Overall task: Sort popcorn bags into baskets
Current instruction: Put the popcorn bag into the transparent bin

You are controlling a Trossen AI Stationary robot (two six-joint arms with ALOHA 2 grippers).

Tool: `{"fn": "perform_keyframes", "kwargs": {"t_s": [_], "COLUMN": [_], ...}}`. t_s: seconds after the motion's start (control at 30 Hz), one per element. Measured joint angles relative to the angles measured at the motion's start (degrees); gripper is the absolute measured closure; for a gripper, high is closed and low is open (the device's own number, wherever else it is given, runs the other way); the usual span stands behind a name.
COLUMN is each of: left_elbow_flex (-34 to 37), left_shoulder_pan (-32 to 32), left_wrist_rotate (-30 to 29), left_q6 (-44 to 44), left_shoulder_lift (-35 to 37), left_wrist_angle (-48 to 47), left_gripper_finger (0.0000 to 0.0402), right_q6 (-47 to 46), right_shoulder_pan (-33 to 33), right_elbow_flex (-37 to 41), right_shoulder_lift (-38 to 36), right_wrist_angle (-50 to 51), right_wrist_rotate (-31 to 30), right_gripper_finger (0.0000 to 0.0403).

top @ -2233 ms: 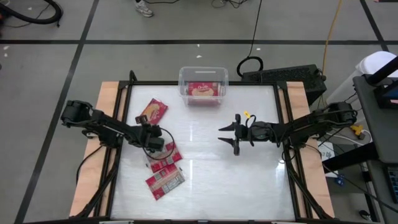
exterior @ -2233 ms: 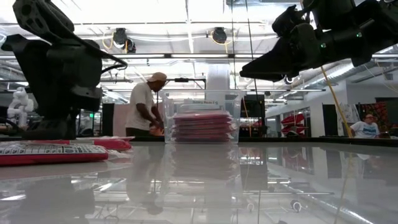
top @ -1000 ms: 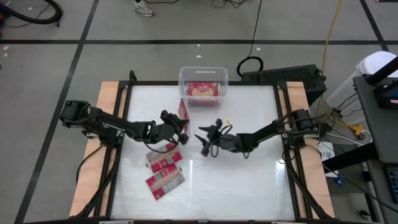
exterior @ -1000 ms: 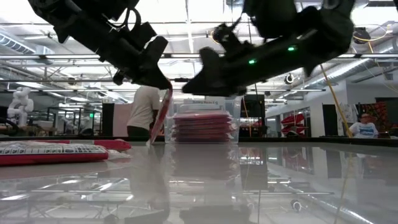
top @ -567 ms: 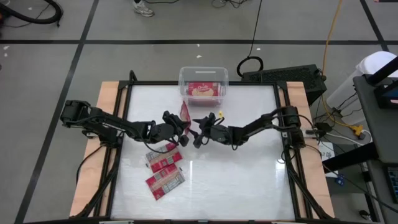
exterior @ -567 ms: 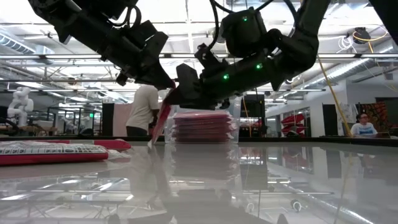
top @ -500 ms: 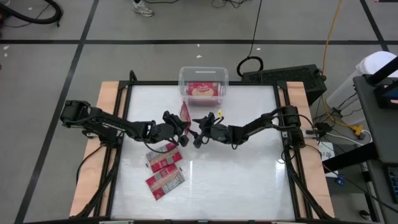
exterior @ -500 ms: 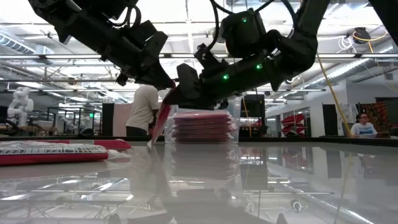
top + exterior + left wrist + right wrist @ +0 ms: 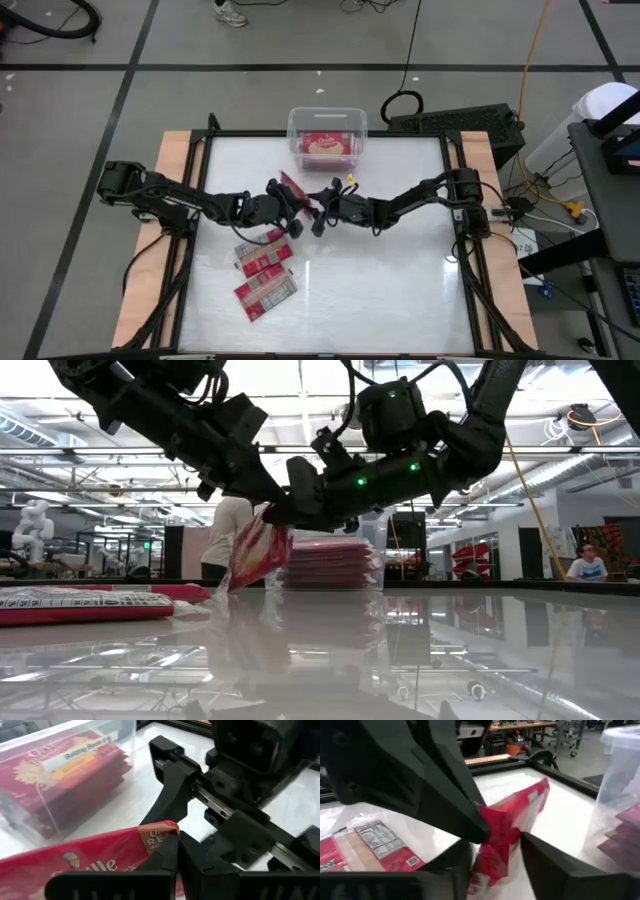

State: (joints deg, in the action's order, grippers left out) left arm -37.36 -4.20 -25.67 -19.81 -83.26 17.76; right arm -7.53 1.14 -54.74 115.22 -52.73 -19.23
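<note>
One red popcorn bag (image 9: pixel 293 188) hangs tilted in the air at mid-table, between both grippers (image 9: pixel 255 550). My left gripper (image 9: pixel 291 204) comes from the table's left and is shut on it. My right gripper (image 9: pixel 316 211) comes from the right, and its fingers close on the same bag (image 9: pixel 500 840). The clear bin (image 9: pixel 296 135) stands at the far edge with a stack of red bags inside (image 9: pixel 328 560). Two more bags lie flat, label side up, nearer the front left (image 9: pixel 262 257) (image 9: pixel 265 292). My left gripper pinches the bag's upper corner (image 9: pixel 159 831) between its two fingers, slanting in from the table's left. The bag is lifted clear and hangs tilted below the fingers. My right gripper has one finger (image 9: pixel 542 857) on each face of the bag, just below the left gripper's hold (image 9: pixel 495 832). It comes level from the table's right.
The black table frame (image 9: pixel 450 200) and wooden side boards border the white top. Open surface lies between the grippers and the bin (image 9: pixel 65 775), and across the right half. People stand in the room behind (image 9: pixel 232 535).
The right gripper has stayed beside the left gripper at the bag. The bag, which hung nearly straight down from the left gripper, has tipped: its lower end has swung toward the table's left, and more of its face shows.
</note>
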Motion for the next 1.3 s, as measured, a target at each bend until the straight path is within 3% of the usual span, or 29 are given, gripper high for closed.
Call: {"fn": "perform_keyframes", "kwargs": {"t_s": [0.27, 0.43, 0.6, 0.8, 1.3], "left_elbow_flex": [0.0, 0.0, -0.1, 0.1, 0.3], "left_shoulder_pan": [-0.1, -0.1, -0.1, 0.4, 1.0], "left_wrist_rotate": [5.3, 5.4, -0.4, -3.7, -2.7], "left_q6": [7.0, 7.2, 6.0, 6.3, 4.7], "left_shoulder_lift": [0.0, 2.3, 7.6, 12.8, 12.1], "left_wrist_angle": [0.1, -4.6, -14.4, -23.7, -21.8], "left_gripper_finger": [0.0352, 0.0307, 0.0279, 0.0273, 0.0273], "right_q6": [-0.6, 0.6, 1.2, 7.2, 5.2], "right_shoulder_pan": [0.5, 0.4, 0.4, 0.1, -0.4], "right_elbow_flex": [0.9, 2.9, 8.0, 16.1, 34.0], "right_shoulder_lift": [-0.3, -1.8, -6.3, -15.0, -40.6], "right_wrist_angle": [6.0, 7.9, 9.7, 10.1, 10.1], "right_wrist_rotate": [-0.2, 0.0, 0.5, 7.2, 6.8], "right_gripper_finger": [0.0388, 0.0372, 0.0374, 0.0395, 0.0392]}}
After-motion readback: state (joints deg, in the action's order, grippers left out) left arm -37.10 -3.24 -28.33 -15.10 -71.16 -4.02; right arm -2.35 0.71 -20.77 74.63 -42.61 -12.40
